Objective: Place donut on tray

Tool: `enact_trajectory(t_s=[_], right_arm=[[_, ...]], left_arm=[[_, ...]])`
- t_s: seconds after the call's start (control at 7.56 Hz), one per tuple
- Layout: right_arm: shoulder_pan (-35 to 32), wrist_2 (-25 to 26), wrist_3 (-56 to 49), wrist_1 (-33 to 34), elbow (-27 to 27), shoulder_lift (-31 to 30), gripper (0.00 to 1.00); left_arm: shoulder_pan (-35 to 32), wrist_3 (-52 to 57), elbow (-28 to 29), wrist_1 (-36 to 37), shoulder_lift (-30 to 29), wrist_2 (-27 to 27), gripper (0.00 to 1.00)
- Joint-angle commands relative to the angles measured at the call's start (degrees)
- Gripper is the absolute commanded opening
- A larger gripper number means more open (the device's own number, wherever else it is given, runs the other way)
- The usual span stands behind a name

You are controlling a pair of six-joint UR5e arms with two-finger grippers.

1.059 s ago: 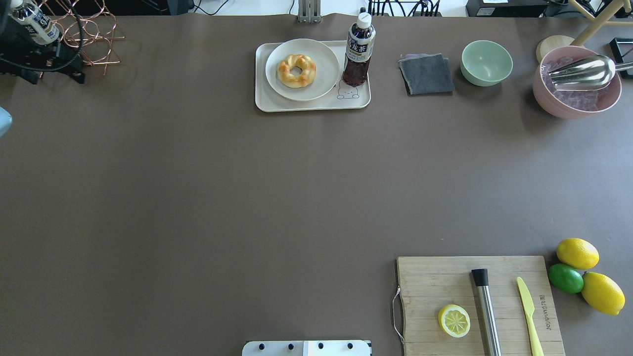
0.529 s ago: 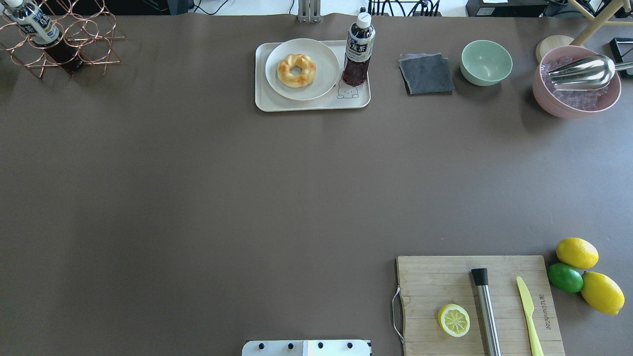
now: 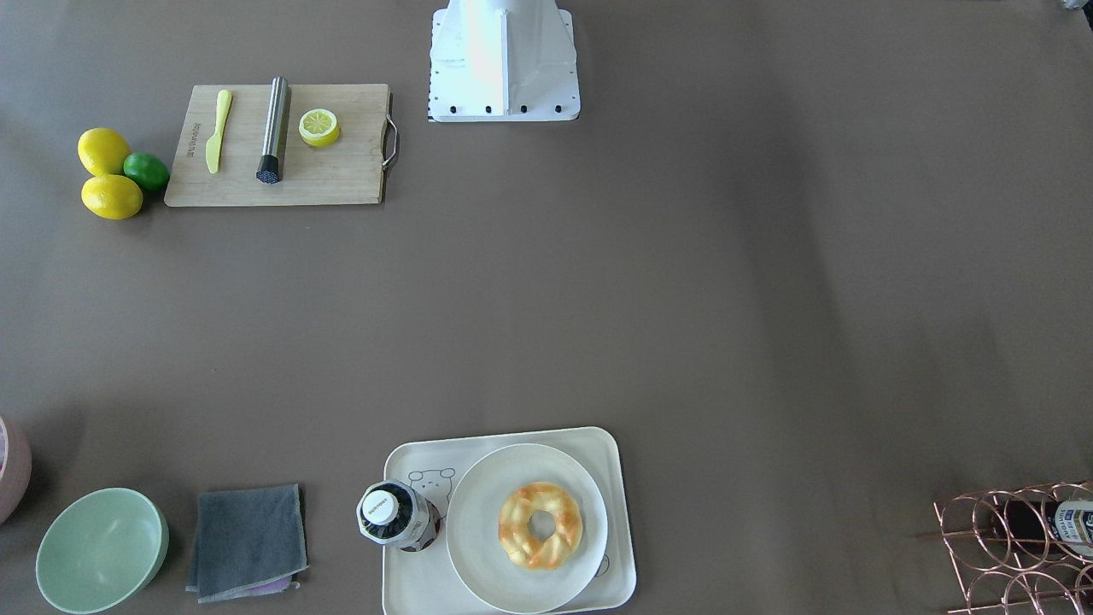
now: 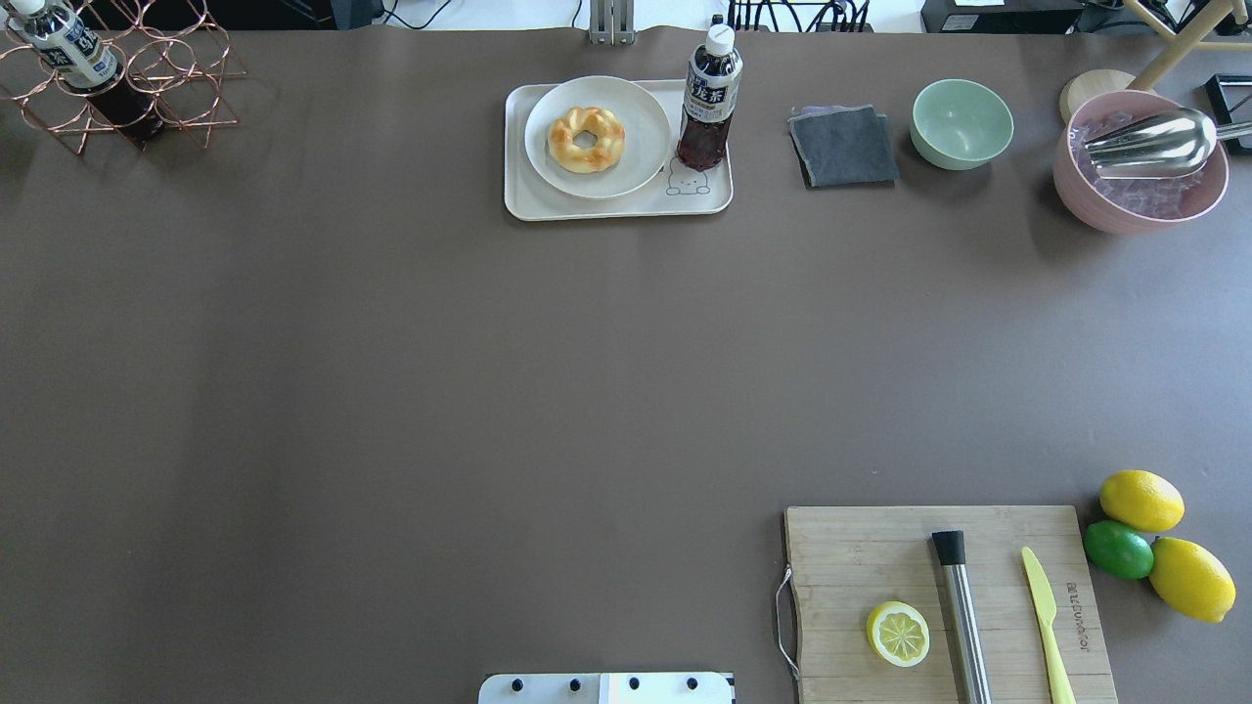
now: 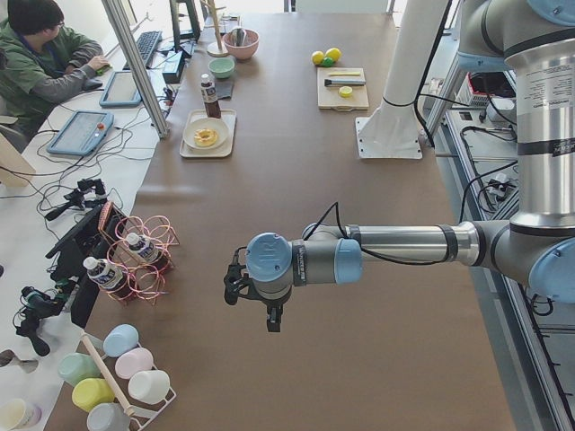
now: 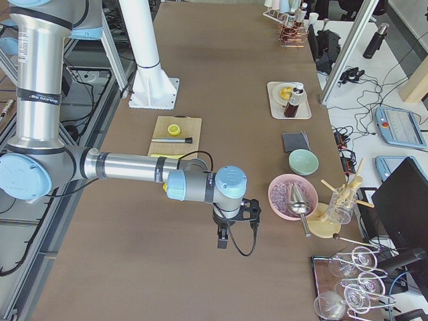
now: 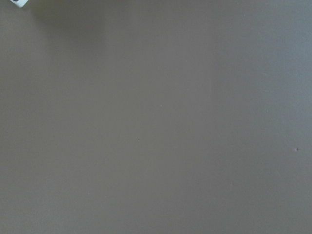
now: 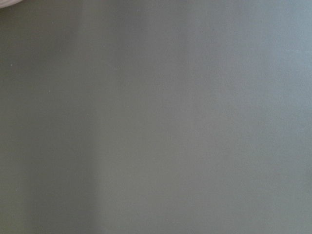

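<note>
While the donut [image 4: 586,140] stays on its plate [image 4: 641,108] on the tray [image 4: 526,201], the left gripper [image 5: 272,316] has left the copper rack [image 4: 181,83]. Whether it or the right gripper [image 6: 222,237] is open cannot be told.

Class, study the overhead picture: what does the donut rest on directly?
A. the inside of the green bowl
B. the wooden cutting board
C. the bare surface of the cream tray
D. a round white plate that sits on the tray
D: the donut lies in the middle of the round white plate, and that plate sits on the tray beside the bottle.
</note>
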State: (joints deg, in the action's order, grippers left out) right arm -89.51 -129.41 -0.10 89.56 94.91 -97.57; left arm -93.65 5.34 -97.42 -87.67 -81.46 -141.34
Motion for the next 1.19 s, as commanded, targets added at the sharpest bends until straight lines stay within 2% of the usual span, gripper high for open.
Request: enact_trajectory(t_s=[0.0,0.26,0.53,1.06], right_arm=[[0.04,-0.05,0.01,0.0,0.1,0.01,1.0],[0.04,-0.05,0.01,0.0,0.19,0.01,1.0],[0.04,-0.05,0.01,0.0,0.19,0.01,1.0],[0.04,-0.05,0.01,-0.09,0.37,0.1,1.0]], left_arm=[[-3.71,0.2,0.65,0.21,0.24,-0.86,0.99],[-5.31,0.11,0.74,0.13,1.04,0.01,0.99],[-5.22,0.2,0.48,0.39,-0.45,3.95,0.99],[-5.14,-0.15,0.92,0.22,0.16,3.79,0.99]])
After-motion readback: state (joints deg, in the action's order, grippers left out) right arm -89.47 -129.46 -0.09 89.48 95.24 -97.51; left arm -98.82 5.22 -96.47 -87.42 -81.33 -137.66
